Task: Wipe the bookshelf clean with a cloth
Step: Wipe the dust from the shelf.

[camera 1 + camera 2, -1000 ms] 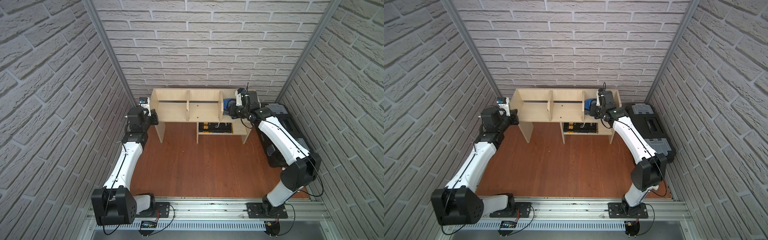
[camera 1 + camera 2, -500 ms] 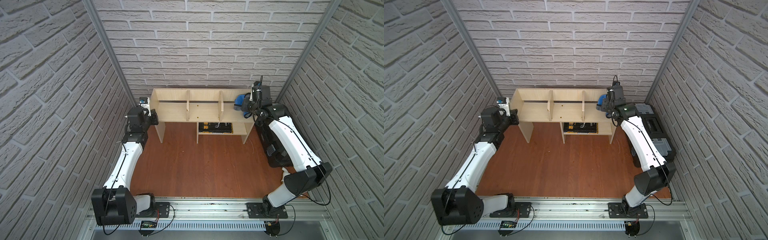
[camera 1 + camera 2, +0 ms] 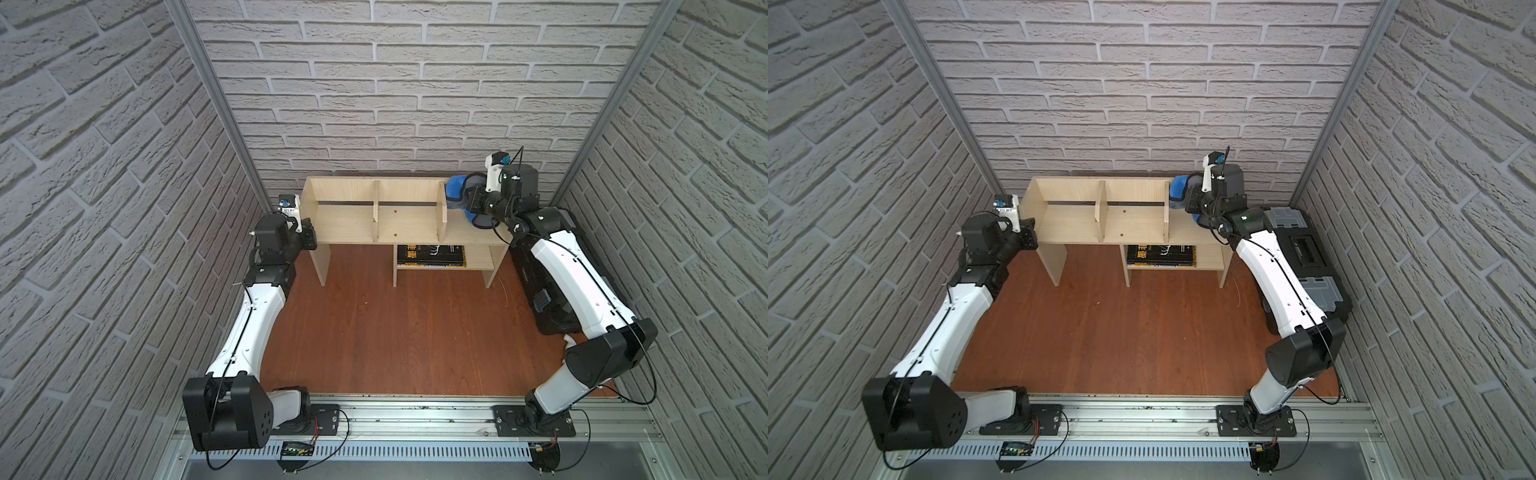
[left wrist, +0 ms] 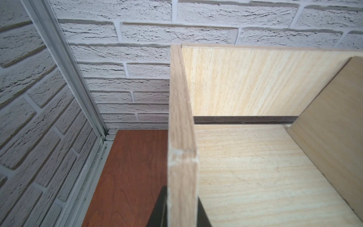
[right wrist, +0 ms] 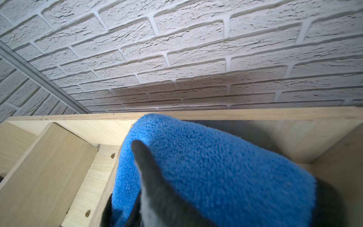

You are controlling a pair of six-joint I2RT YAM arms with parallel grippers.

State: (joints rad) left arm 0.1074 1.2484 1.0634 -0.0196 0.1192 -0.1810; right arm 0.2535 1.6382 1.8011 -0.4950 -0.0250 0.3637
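Right wrist view: right gripper (image 3: 467, 203) closed on the cloth (image 5: 216, 167) in the end bay of the bookshelf (image 3: 409, 220); left gripper (image 3: 310, 238) clamps its side panel.

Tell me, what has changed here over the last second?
The right arm, holding the cloth, swept it out toward the right end of the bookshelf, then back to the divider, finishing near its top. The left fingers stayed clamped on the side panel. The bookshelf and the book did not move.
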